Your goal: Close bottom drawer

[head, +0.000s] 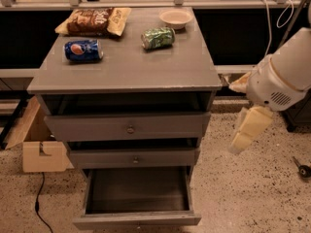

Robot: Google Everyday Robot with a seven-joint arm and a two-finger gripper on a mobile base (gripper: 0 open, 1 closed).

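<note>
The grey cabinet (126, 67) has three drawers. The bottom drawer (137, 220) is pulled far out, showing its dark empty inside (138, 191); its knob is at the frame's lower edge and barely shows. The middle drawer (133, 158) and the top drawer (129, 126) stand slightly out. My gripper (245, 132), cream-coloured under the white arm (284, 76), hangs in the air to the right of the cabinet, level with the upper two drawers and apart from them. It holds nothing that I can see.
On the cabinet top lie a chip bag (92, 21), a blue soda can (83, 50), a green can (158, 37) and a small bowl (175, 17). A cardboard box (41, 152) stands on the speckled floor at the left. A cable (41, 210) runs beside it.
</note>
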